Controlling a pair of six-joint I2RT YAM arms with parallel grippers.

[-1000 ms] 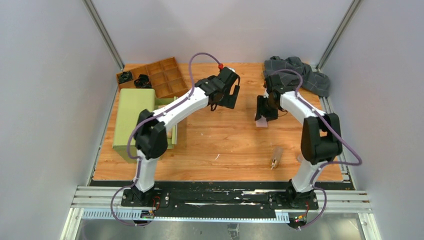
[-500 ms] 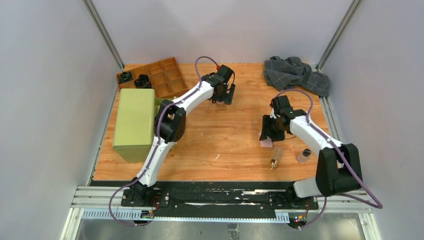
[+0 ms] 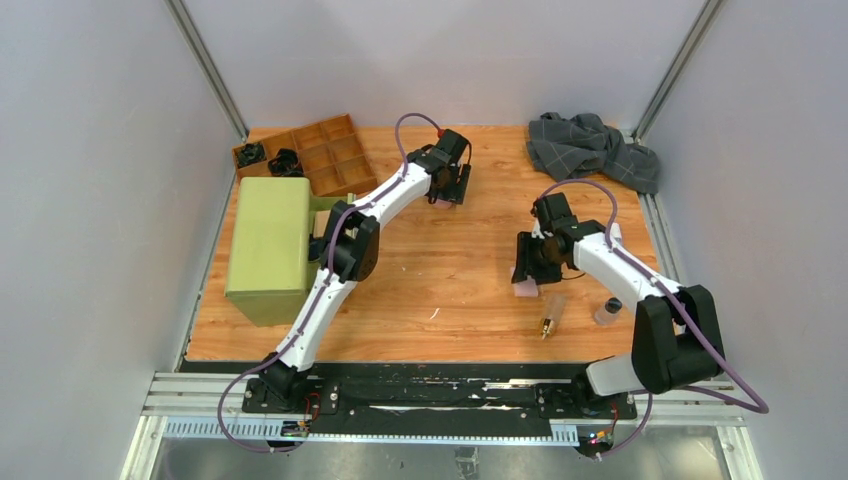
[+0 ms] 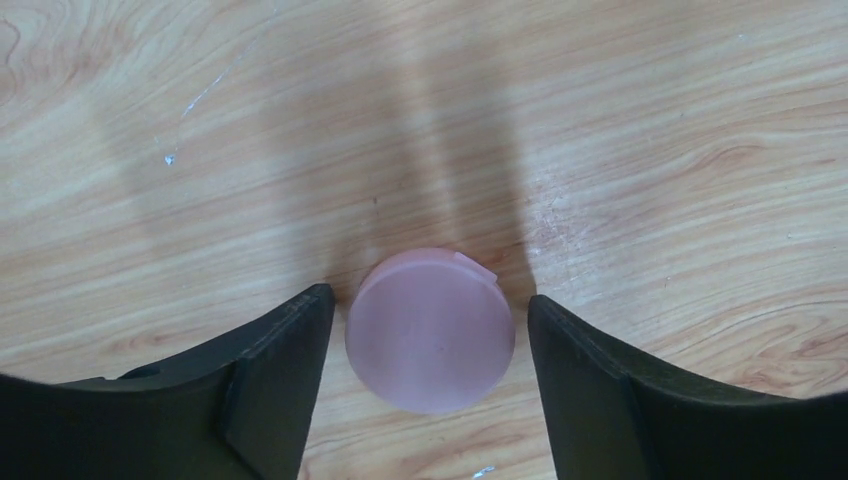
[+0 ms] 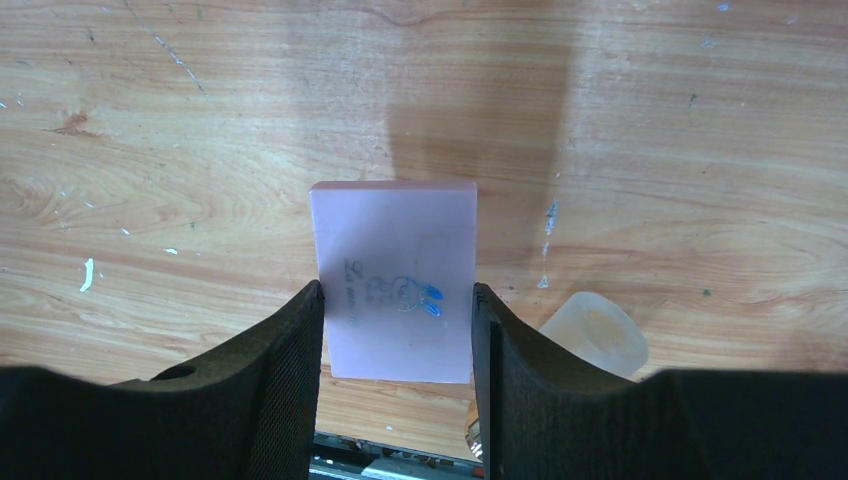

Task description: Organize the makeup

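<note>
A pink disc [image 4: 430, 330] lies flat on the wooden table between the fingers of my left gripper [image 4: 428, 300], which is open with a gap on each side. In the top view this gripper [image 3: 450, 186] is low at the far middle of the table. My right gripper [image 5: 397, 292] is shut on a pink square pad [image 5: 395, 280] with a small blue drawing; both fingers touch its sides. In the top view the pad [image 3: 525, 289] hangs under that gripper [image 3: 528, 272]. A clear tube [image 3: 551, 313] lies just near-right of it and also shows in the right wrist view [image 5: 595, 335]. A black-capped bottle [image 3: 608, 311] stands further right.
A green box [image 3: 268, 245] stands at the left. A wooden compartment tray [image 3: 335, 150] sits at the far left, with black items [image 3: 250, 153] in its left cells. A grey checked cloth [image 3: 590, 148] lies at the far right corner.
My left arm has stretched out and lowered its open gripper around the pink disc. My right arm has carried the pink pad towards the near side, beside the clear tube.
</note>
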